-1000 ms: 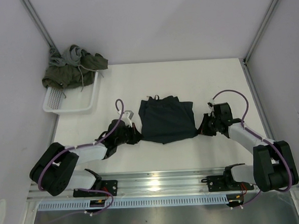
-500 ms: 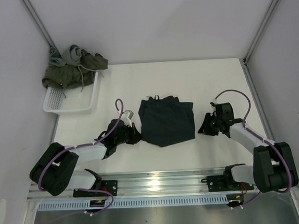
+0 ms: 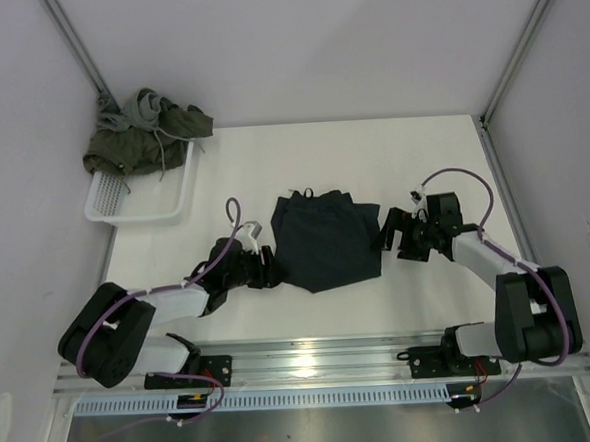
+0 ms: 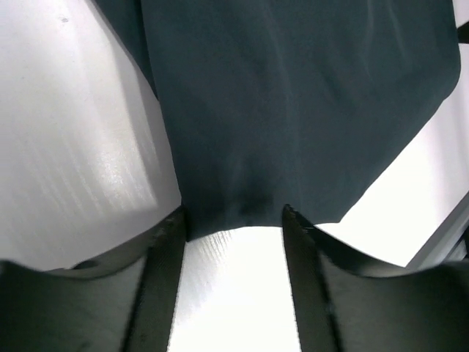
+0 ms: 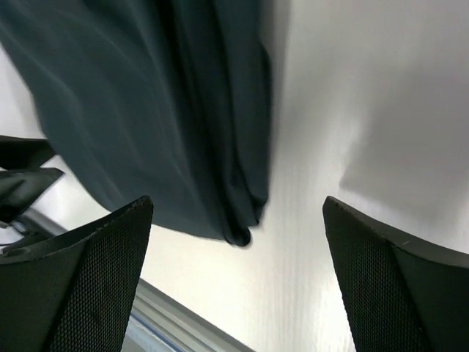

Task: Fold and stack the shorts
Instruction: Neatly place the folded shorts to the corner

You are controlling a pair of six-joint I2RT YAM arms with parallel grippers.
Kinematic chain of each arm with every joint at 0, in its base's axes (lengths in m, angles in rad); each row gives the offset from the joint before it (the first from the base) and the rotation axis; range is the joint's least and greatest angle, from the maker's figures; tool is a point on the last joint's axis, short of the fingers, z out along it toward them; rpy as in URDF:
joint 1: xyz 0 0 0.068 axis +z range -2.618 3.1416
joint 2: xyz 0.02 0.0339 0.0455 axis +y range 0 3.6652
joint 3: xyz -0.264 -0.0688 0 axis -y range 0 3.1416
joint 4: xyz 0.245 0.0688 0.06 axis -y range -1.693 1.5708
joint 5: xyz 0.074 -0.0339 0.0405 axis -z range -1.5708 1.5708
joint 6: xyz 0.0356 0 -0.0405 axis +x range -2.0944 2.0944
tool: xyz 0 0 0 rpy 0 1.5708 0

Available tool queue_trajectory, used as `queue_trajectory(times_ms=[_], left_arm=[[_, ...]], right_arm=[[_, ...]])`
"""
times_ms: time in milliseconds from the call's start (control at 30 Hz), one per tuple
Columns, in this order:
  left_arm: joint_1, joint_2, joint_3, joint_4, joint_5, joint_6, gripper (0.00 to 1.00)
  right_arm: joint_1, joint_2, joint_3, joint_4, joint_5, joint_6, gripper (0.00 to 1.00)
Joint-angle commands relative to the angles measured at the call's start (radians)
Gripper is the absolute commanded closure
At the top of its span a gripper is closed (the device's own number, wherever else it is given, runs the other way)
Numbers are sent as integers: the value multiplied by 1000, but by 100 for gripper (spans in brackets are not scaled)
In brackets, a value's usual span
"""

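On the white table (image 3: 442, 162) lie the folded navy shorts (image 3: 326, 242). The left gripper (image 3: 269, 267) stands open at their left edge; the right gripper (image 3: 387, 232) gapes wide beside their right edge.

- Navy shorts (image 3: 326, 241): matt woven cloth with soft, shallow creases.
- Olive shorts (image 3: 150, 145): matt cloth, heavily rumpled.
- Grey shorts (image 3: 140, 108): matt cloth, bunched, with cord ties.
- Surface (image 3: 322, 164): white and smooth, with a faint sheen in the wrist views.
- Basket (image 3: 143, 195): white plastic with mesh walls.
- Left tool (image 4: 233, 220): fingers (image 4: 157, 279) black, smooth, semi-gloss.
- Right tool (image 5: 238, 213): pads (image 5: 88, 279) black, matt, finely gridded.
- Rail (image 3: 313, 358): bare brushed metal with bright glare.
- Arm links (image 3: 170, 301): white, smooth shell.
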Motion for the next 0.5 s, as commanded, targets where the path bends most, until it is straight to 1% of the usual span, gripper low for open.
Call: queue_trajectory(times_ms=[0, 33, 67, 167, 200, 267, 333, 467], left_arm=[[-3, -71, 46, -58, -37, 5, 41], [-3, -87, 49, -75, -43, 7, 39], [-3, -99, 52, -107, -55, 9, 35], [-2, -146, 66, -193, -90, 9, 30], [0, -159, 66, -211, -118, 9, 29], [7, -200, 59, -248, -127, -2, 28], [16, -238, 45, -262, -127, -8, 27], [21, -349, 51, -340, -138, -10, 24]], right_arm=[[-18, 102, 68, 109, -147, 13, 0], [-23, 126, 71, 135, -170, 34, 1], [-24, 152, 83, 182, -190, 43, 1], [-24, 262, 112, 239, -256, 79, 0], [-24, 290, 131, 259, -264, 85, 0], [-23, 360, 149, 304, -270, 94, 0], [-15, 399, 174, 316, -274, 96, 1], [17, 488, 212, 335, -265, 97, 1]])
